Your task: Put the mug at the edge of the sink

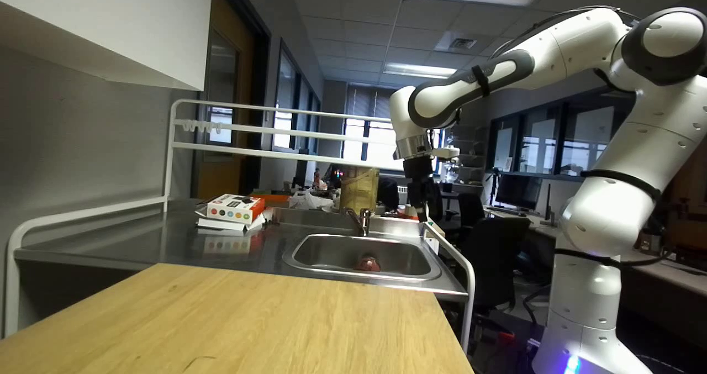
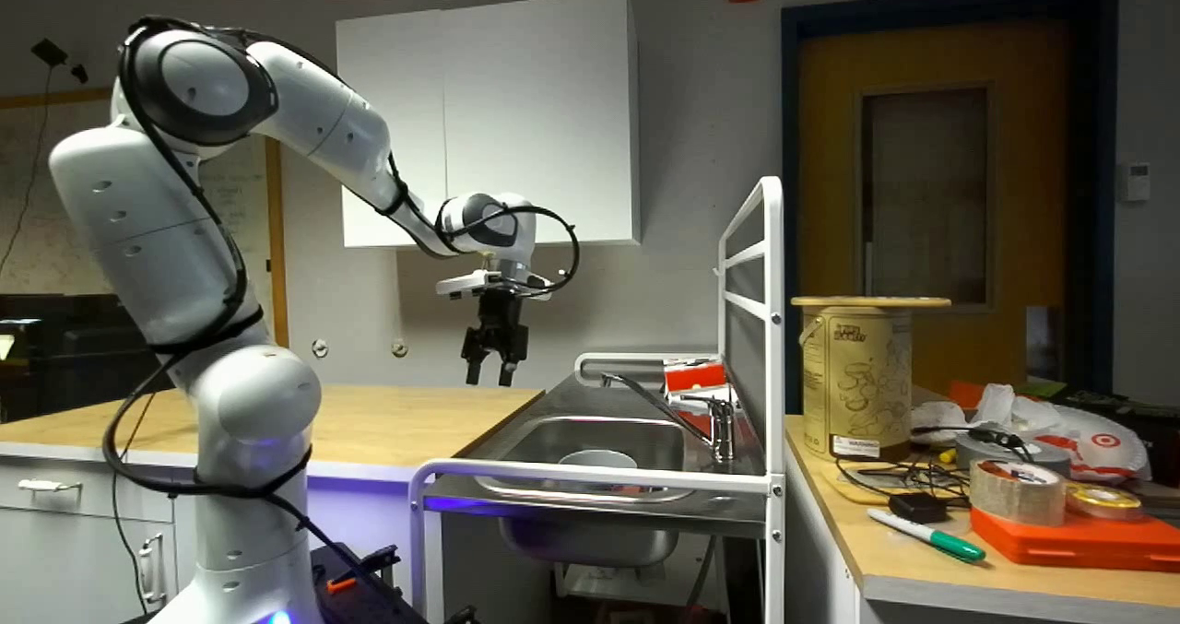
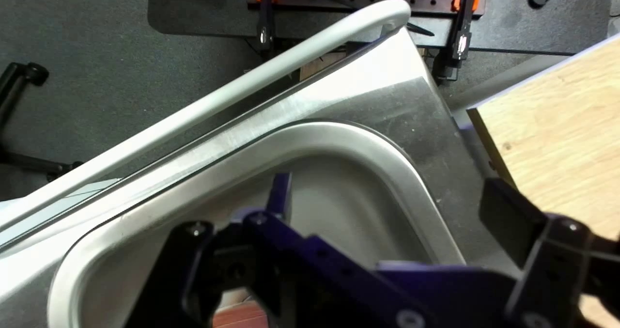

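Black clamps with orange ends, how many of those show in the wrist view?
2, both near the top: the left clamp and the right clamp, on either side of the curved end of the white rail. Others may be hidden or out of frame.

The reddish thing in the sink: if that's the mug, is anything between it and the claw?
Nothing visible. The open gripper hangs higher than the sink, where the reddish thing lies; the white rail runs alongside, apparently off the path. In the wrist view, the gripper hides part of the sink.
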You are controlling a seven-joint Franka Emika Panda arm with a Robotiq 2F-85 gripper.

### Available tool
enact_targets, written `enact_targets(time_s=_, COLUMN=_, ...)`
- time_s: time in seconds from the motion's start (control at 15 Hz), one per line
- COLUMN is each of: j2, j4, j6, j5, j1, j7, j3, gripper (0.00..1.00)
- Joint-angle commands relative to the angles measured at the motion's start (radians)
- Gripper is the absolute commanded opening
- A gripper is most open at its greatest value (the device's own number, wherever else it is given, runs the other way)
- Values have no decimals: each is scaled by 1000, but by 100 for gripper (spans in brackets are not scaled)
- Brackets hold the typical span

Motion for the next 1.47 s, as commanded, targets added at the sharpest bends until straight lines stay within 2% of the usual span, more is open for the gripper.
enact_targets(time_s=0.0, j2=89, j4=66, j6=-9, j5=4, j1=-11, j7=26, j3=-21, gripper=100)
enact_targets(time_s=0.27, j2=265, j4=184, j6=6, j5=-9, j1=-40, j7=100, j3=-36, gripper=100)
enact_targets(time_s=0.53, j2=491, j4=371, j6=33, j5=-25, j1=-45, j7=302, j3=-39, gripper=100)
enact_targets(time_s=0.93, j2=801, j4=653, j6=21, j5=-138, j1=41, j7=651, j3=-81, gripper=100)
enact_targets(time_s=1.2, j2=928, j4=723, j6=-54, j5=-231, j1=99, j7=738, j3=-129, gripper=100)
enact_targets(time_s=1.4, j2=952, j4=690, j6=-93, j5=-325, j1=121, j7=774, j3=-166, gripper=100)
